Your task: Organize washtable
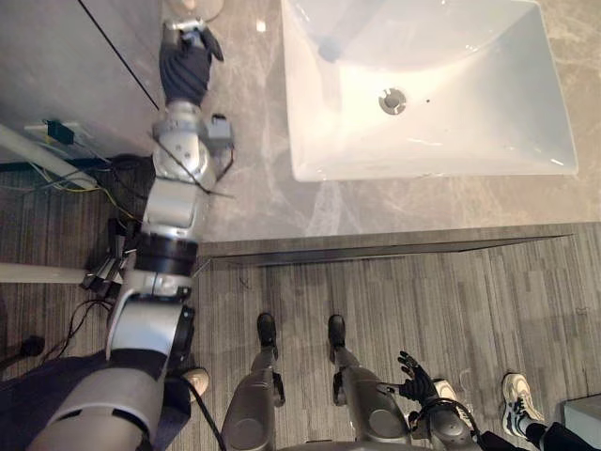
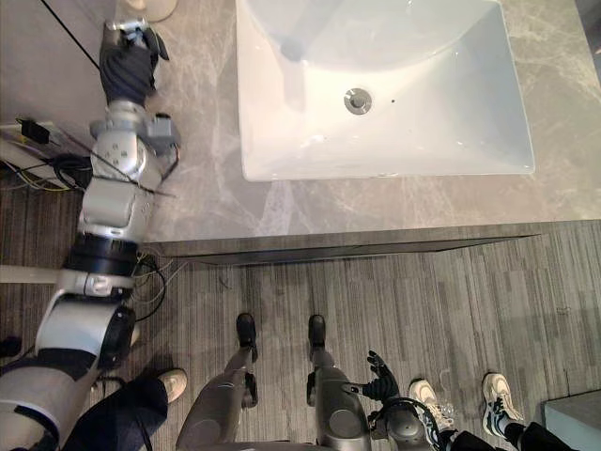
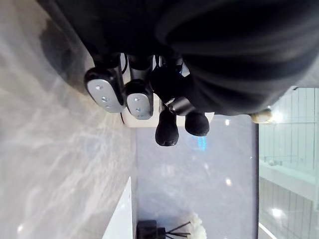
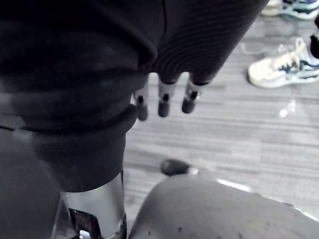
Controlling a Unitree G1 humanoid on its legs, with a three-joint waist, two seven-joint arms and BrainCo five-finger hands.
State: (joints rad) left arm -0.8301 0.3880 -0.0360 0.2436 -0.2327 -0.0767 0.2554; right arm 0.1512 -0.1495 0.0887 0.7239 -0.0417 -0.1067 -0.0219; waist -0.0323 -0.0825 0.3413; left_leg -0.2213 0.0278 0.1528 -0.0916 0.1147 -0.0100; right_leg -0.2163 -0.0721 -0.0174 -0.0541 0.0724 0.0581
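The pale object (image 1: 192, 7) sits at the counter's (image 1: 254, 197) far left corner, apart from the sink (image 1: 488, 132), with the left hand's (image 1: 186, 61) fingers (image 3: 104, 92) curled just short of it, while the right hand (image 1: 414, 376) hangs low above the floor, fingers (image 4: 164, 102) straight and slightly apart.

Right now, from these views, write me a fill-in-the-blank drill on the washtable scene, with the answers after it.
1. The left hand reaches over the counter on the sink's ___ side.
2. The right hand hangs open, low above the wooden ___.
3. The drain sits in a sink coloured ___.
Missing words: left; floor; white.
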